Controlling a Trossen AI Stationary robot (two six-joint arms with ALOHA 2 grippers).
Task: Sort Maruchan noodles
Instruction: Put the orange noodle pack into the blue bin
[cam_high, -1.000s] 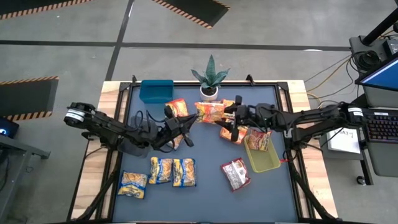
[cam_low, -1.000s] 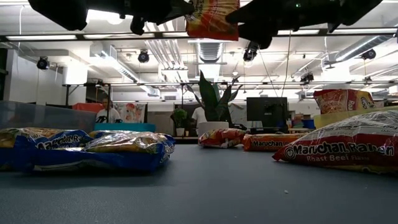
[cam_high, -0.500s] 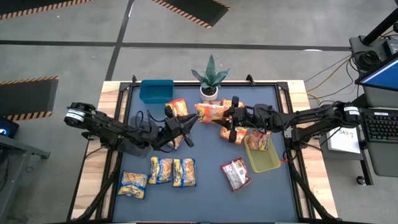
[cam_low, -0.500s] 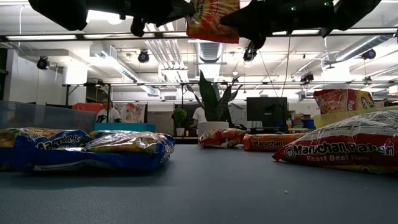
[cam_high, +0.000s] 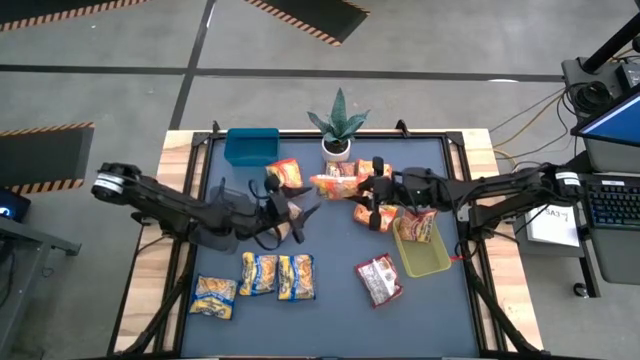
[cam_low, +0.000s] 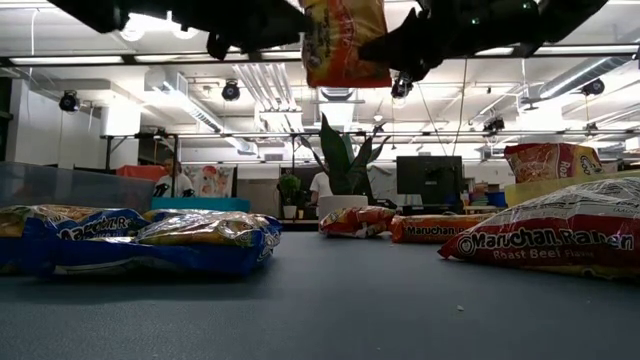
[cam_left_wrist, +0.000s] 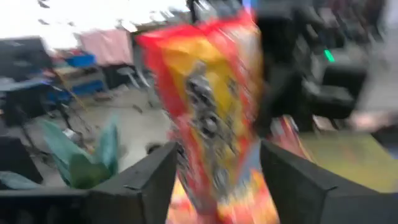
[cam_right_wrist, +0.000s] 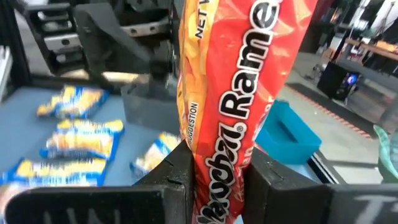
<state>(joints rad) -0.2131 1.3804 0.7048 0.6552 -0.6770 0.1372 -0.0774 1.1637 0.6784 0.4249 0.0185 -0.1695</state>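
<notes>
An orange-red noodle packet (cam_high: 335, 184) hangs high over the table's middle, with my right gripper (cam_high: 364, 186) shut on it; it also shows at the top of the low view (cam_low: 343, 40). My left gripper (cam_high: 296, 210) stands open just left of it, and the blurred packet (cam_left_wrist: 208, 106) shows beyond its spread fingers, apart from them. More packets lie flat on the table: three yellow-and-blue ones (cam_high: 262, 274) at the near left, a red-and-white one (cam_high: 378, 280), and orange ones (cam_high: 285, 173) near the back. My right gripper pinches the orange-red packet by its two flat faces (cam_right_wrist: 219, 177) between the two fingers (cam_right_wrist: 273, 186). The fingers come roughly level from the table's right. The packet stands on edge and runs on past the fingers, lifted well clear of the table (cam_low: 343, 40).
A blue bin (cam_high: 251, 146) stands at the far left and a potted plant (cam_high: 337, 128) at the far middle. A yellow-green bin (cam_high: 424, 258) at the right has orange packets (cam_high: 415, 222) at its far end. Another orange packet (cam_high: 373, 213) lies under my right arm.
My left gripper has opened and let go of the orange-red packet. My right gripper has shut on the packet, which stays up in the air.
</notes>
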